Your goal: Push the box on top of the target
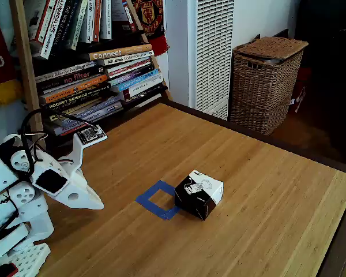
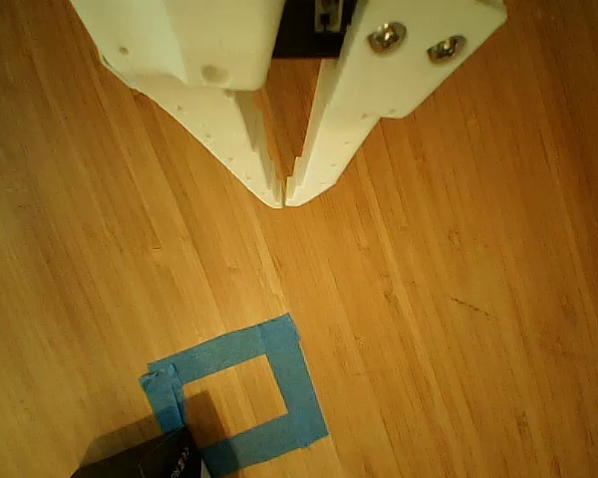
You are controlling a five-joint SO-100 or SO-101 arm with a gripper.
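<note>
- Wood tabletop (image 1: 259, 184), light and with lengthwise grain, spread across most of the fixed view; dark edge along its far and right sides.
- Bookshelf (image 1: 92, 75) at upper left of the fixed view, packed with stacked and leaning books; white slatted panel (image 1: 210, 52) at top centre; wicker basket (image 1: 265, 81) with lid at upper right, on the floor beyond the table.
- Box (image 1: 199, 194) just below centre of the fixed view, black sides, white printed top, touching the right corner of the target (image 1: 159, 200) and partly over that corner's tape.
- Target in the other view (image 2: 241, 398) at lower centre, a blue tape square with wood showing inside.
- Gripper (image 2: 283, 199) in the other view reaching down from the top edge, white, tips pressed together with nothing between them, apart from the target.
- Gripper in the fixed view (image 1: 95, 203) at lower left, well apart from the box.
- Box in the other view (image 2: 145, 458) cut off at the bottom edge, only a dark corner visible; print on it too small to read.
- Arm base cut off at the left edge of the fixed view.
</note>
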